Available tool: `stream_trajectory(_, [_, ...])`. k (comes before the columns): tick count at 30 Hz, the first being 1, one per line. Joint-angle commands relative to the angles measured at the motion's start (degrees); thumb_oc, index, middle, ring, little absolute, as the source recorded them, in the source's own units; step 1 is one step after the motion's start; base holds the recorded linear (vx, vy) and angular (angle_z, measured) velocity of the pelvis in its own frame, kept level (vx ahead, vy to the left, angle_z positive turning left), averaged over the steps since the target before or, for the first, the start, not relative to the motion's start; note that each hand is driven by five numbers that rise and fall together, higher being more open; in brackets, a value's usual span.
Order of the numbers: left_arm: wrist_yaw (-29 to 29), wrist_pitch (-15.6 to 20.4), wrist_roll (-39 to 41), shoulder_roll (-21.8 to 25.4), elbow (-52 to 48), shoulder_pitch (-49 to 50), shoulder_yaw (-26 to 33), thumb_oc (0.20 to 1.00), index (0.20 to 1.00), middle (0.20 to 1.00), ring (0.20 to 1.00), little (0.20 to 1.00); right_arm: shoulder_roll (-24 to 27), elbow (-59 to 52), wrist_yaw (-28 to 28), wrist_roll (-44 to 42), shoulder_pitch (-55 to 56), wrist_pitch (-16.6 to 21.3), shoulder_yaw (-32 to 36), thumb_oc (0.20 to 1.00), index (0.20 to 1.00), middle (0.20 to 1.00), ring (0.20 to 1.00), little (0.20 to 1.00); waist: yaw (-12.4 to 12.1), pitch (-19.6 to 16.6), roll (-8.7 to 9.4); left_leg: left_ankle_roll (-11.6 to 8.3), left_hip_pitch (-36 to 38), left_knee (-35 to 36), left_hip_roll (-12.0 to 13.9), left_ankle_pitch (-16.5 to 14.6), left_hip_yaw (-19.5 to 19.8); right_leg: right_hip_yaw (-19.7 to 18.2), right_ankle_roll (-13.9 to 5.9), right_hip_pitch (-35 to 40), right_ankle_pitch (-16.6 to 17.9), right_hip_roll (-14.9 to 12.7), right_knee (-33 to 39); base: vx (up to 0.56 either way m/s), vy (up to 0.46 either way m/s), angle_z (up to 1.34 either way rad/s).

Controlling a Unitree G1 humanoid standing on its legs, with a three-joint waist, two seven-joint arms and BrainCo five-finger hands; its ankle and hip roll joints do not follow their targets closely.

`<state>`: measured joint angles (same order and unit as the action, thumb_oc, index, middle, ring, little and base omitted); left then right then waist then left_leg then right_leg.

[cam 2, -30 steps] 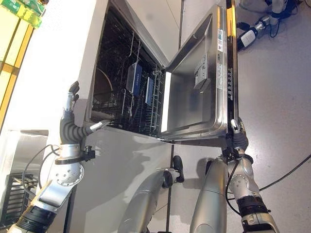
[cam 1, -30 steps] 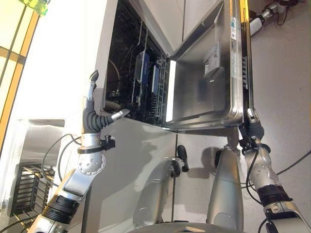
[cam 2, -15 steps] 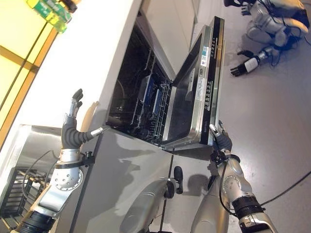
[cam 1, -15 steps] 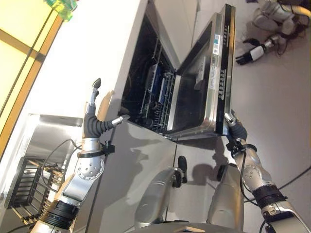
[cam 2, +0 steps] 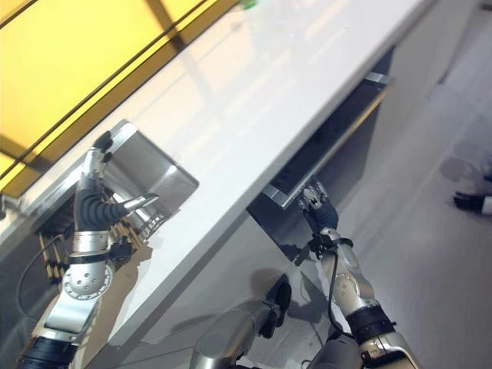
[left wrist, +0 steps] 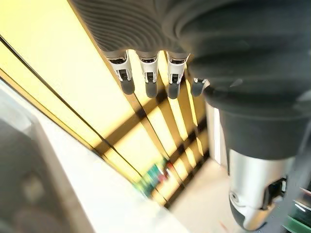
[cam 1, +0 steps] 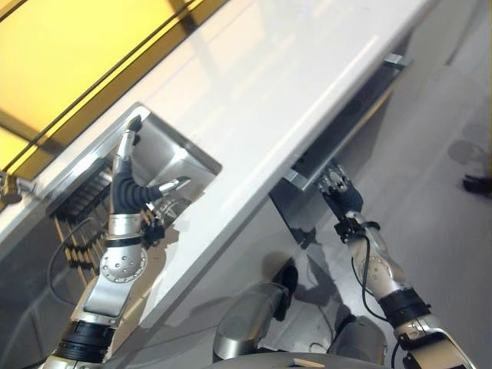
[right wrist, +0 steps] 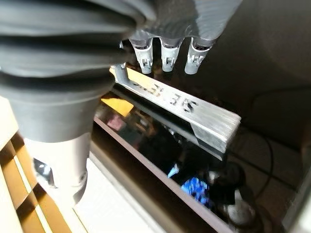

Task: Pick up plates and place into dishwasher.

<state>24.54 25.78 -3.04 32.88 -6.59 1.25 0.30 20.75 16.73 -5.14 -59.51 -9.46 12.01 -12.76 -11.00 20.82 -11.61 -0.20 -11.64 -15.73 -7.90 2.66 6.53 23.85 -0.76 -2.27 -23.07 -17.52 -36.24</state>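
My right hand [cam 1: 338, 190] at dishwasher door [cam 1: 347, 129] handle, fingers straight — left hand [cam 1: 129, 184] released above sink [cam 1: 177, 157]. Plates likely slick, fragile — grip rims.

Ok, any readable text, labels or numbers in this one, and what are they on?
Dishwasher handle: raised lettering along the bar. It is upside down in the right wrist view and partly behind the fingers of the right hand, so it cannot be read whole.
Coloured items on the counter: any labels are too blurred to read.
No other print is legible.
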Motion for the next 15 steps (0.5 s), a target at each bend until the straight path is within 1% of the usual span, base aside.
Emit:
stream_trajectory(1, [-2.53,3.36,1.57,4.34,-3.42,1.95,2.2,1.0,1.0,1.0,1.0,1.0,-7.02,-4.53,-5.87,1.2,-10.97,4.18,-3.9,1.0,1.0,1.0,1.0,1.0,-5.41,-5.99,3.73,0.98,2.91,-1.5,0.3,-5.53,-0.53,-2.56,-0.29,1.24,13.97,-0.42,9.46,0.1,-0.092,0.06])
stream_trajectory(4, [-4.15,3.84,1.39,4.45,-3.56,2.59,2.93,1.0,1.0,1.0,1.0,1.0,-7.89,-4.93,-5.94,1.32,-9.28,5.19,-4.43,1.0,1.0,1.0,1.0,1.0,-5.58,-6.7,4.56,0.99,4.28,-0.26,0.82,-5.16,-0.15,-2.14,-0.79,2.81,14.4,-0.02,10.79,0.04,-0.08,0.02])
stream_trajectory(6, [-4.73,4.0,1.61,4.56,-3.55,2.66,3.09,1.0,1.0,1.0,1.0,1.0,-8.04,-5.07,-5.63,1.43,-8.8,5.41,-4.49,1.0,1.0,1.0,1.0,1.0,-5.42,-6.85,4.74,0.93,4.7,0.2,1.07,-4.93,-0.18,-2.15,-0.92,3.42,14.54,0.36,11.53,-0.01,-0.072,-0.01])
stream_trajectory(9, [-5.92,3.53,1.66,4.46,-3.76,2.32,3.23,1.0,1.0,1.0,1.0,1.0,-8.0,-5.46,-5.34,1.12,-7.38,5.05,-3.79,1.0,1.0,1.0,1.0,1.0,-4.73,-7.32,5.12,0.73,5.68,1.6,1.69,-4.41,-0.2,-2.49,-1.15,4.34,14.62,1.21,13.15,-0.04,-0.068,-0.02])
stream_trajectory(15, [-6.05,3.0,1.69,3.95,-3.26,1.29,2.63,1.0,1.0,1.0,1.0,1.0,-7.27,-6.08,-3.73,1.96,-4.85,4.99,-2.18,1.0,1.0,1.0,1.0,1.0,-2.91,-7.92,5.3,0.43,7.42,4.0,2.69,-3.5,-0.55,-3.46,-1.14,5.06,14.8,2.39,14.99,-0.07,-0.048,-0.04])
